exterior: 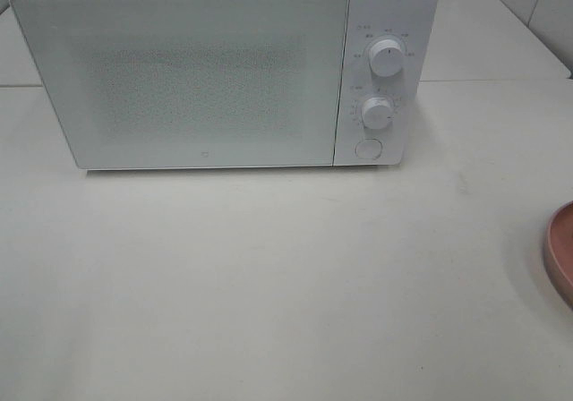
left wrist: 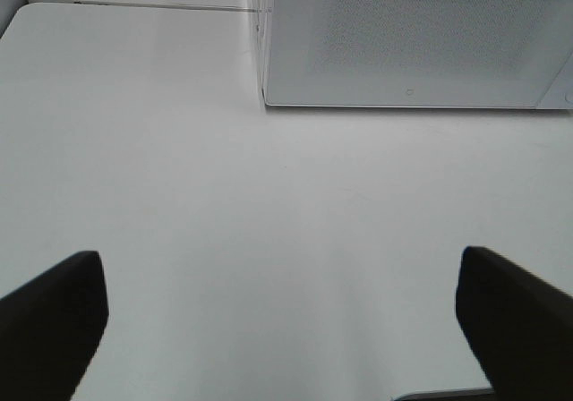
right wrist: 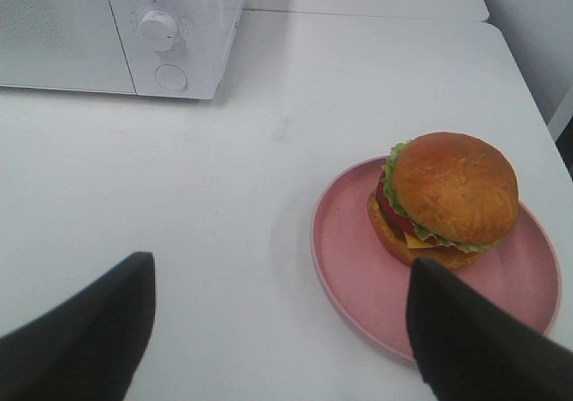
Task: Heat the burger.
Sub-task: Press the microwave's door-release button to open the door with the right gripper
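The burger [right wrist: 448, 200], with a golden-brown bun, green lettuce, tomato and cheese, sits on a round pink plate [right wrist: 358, 271] in the right wrist view. My right gripper [right wrist: 277, 329] hangs open just short of the plate, nothing between its dark fingers [right wrist: 85, 338]. The exterior high view catches only the plate's rim [exterior: 560, 253] at the right edge; the burger and both grippers are out of that view. My left gripper [left wrist: 282, 320] is open over bare white table in front of the microwave [left wrist: 412, 38]. The white microwave [exterior: 197, 70] stands at the back with its door shut.
Two round knobs [exterior: 387, 59] [exterior: 377, 112] and a round button [exterior: 368, 148] sit on the microwave's right panel. The white table [exterior: 269, 285] stretches in front of it. A table seam [exterior: 501, 81] runs behind on the right.
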Motion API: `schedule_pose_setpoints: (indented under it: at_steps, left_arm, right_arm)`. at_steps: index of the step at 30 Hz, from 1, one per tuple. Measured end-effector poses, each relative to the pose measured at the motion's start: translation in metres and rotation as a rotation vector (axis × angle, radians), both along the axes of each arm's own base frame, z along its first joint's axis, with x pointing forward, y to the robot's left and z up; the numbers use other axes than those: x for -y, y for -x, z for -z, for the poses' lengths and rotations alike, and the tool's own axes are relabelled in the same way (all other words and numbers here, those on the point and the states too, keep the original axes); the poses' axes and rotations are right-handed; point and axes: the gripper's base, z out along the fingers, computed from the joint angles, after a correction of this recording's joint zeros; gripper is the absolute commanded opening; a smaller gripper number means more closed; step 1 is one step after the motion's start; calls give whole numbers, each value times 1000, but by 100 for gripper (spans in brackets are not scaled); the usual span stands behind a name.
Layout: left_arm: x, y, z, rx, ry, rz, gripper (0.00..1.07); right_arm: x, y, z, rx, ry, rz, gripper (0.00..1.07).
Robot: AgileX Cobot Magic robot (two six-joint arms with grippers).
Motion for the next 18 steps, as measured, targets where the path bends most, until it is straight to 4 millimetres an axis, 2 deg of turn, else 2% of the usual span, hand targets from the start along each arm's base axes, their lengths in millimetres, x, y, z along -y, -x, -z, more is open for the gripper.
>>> schedule_pose_setpoints:
  at_steps: [18]
  left_arm:
    - [0,0,0,0,0,0,98]
  right_arm:
    - [-1,1,-2,6,-8,-3,75]
